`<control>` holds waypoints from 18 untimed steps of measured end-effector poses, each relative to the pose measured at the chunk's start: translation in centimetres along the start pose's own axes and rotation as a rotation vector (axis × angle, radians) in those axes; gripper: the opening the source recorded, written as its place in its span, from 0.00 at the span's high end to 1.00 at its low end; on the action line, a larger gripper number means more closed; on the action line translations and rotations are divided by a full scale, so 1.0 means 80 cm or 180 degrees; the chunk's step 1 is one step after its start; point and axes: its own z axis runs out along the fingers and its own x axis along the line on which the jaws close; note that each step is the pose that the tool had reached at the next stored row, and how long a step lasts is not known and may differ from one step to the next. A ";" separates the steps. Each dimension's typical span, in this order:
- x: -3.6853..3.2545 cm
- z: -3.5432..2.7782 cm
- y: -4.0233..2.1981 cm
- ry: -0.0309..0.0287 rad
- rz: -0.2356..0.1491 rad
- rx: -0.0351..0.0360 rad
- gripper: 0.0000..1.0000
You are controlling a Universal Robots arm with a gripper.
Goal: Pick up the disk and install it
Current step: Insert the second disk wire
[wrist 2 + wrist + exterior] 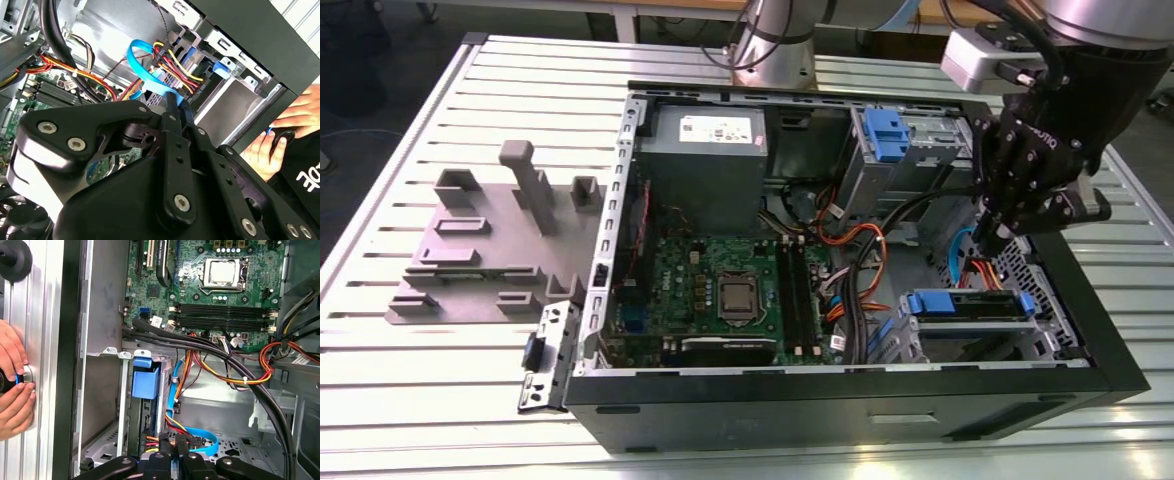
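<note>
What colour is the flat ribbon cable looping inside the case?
Light blue flat ribbon cable, best in the second wrist view.

Lab: slotted aluminium bench (pixel 427 400), robot arm (pixel 781 40)

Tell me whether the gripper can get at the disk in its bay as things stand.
Probably yes, though it looks tight. The gripper hangs inside the open case, close above the disk in its bay. The blue cable and the red and yellow wires run close to its tip and might snag.

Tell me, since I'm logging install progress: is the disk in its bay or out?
In. The disk sits in the drive cage inside the computer case, its blue carrier between the cage rails.
</note>
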 end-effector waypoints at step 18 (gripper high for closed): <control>-0.0004 0.0061 -0.0057 -0.0003 -0.0007 -0.0023 0.84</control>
